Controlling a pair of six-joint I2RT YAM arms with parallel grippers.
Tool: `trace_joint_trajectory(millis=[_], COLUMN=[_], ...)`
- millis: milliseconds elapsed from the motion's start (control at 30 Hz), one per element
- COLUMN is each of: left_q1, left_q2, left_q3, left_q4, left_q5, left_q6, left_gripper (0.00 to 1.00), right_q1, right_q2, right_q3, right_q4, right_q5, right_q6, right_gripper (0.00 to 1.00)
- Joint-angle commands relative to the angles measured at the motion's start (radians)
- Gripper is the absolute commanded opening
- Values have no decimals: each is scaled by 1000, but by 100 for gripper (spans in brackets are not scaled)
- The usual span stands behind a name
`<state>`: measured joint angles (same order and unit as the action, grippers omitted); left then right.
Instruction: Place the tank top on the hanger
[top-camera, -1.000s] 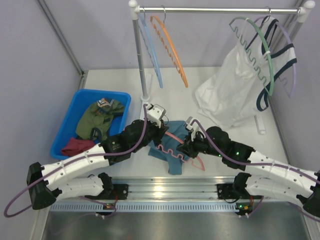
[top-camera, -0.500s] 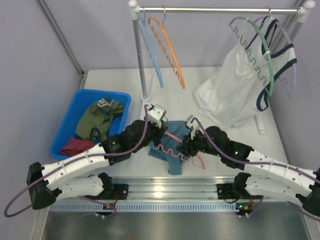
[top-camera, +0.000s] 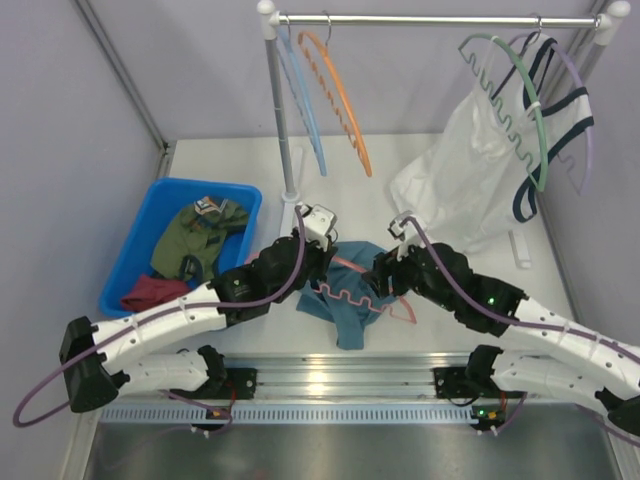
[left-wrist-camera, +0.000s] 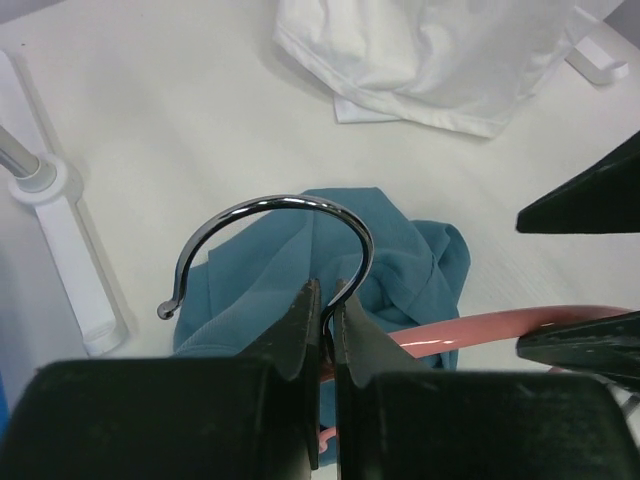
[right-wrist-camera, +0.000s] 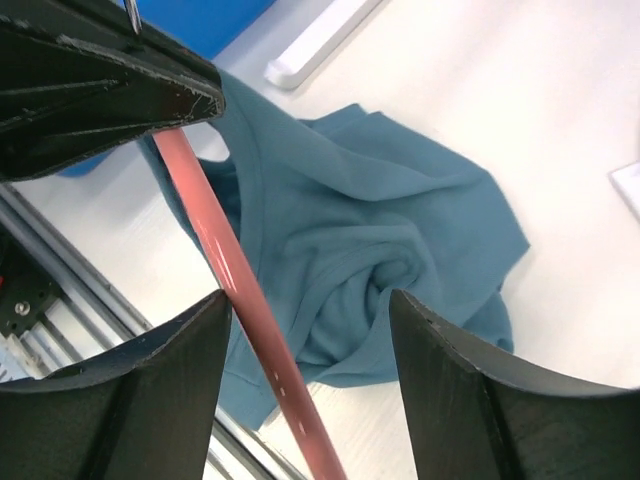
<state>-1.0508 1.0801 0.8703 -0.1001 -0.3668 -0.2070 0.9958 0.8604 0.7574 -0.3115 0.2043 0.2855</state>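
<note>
On white table (top-camera: 385, 195), hanger (top-camera: 345, 297) lengthwise left-to-right, hook (left-wrist-camera: 290, 202) pointing away.

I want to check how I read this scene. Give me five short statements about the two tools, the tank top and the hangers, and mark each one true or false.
1. The left tool is shut on the metal hook of the hanger. True.
2. The right tool is clamped on the tank top. False: its fingers stand wide apart and grip nothing.
3. The tank top hangs from the rail. False: it lies crumpled on the table.
4. An orange hanger hangs on the rail. True.
5. The blue bin holds an olive-green garment. True.
</note>
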Motion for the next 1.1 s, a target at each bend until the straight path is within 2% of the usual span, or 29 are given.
trace_joint_trajectory(millis=[0,233,367,500,767,900,1067], left_q1=[-3,-5,-5,-5,-5,-5,-2], left_q2=[10,79,125,190,205,199,188], left_q3=[52,81,111,153,157,154,141], left_q4=[75,132,134,138,135,128,128], left_q5=[-84,-184,-282,-316,-328,-325,-320], left_q6=[43,34,20,18,12,11,0], left_gripper=[0,0,0,0,0,0,0], right_q1=[12,14,24,56,265,325,374], right_q2=[-64,-95,-112,-81,136,273,393], right_q3=[111,146,114,76,53,63,76], right_q4=[-80,-245,-279,-259,-149,-118,-84], right_q5=[110,-51,-121,-160,-53,6,55], right_q6=[17,59,89,121,270,398,463], right_gripper=[64,55,48,47,44,39,40])
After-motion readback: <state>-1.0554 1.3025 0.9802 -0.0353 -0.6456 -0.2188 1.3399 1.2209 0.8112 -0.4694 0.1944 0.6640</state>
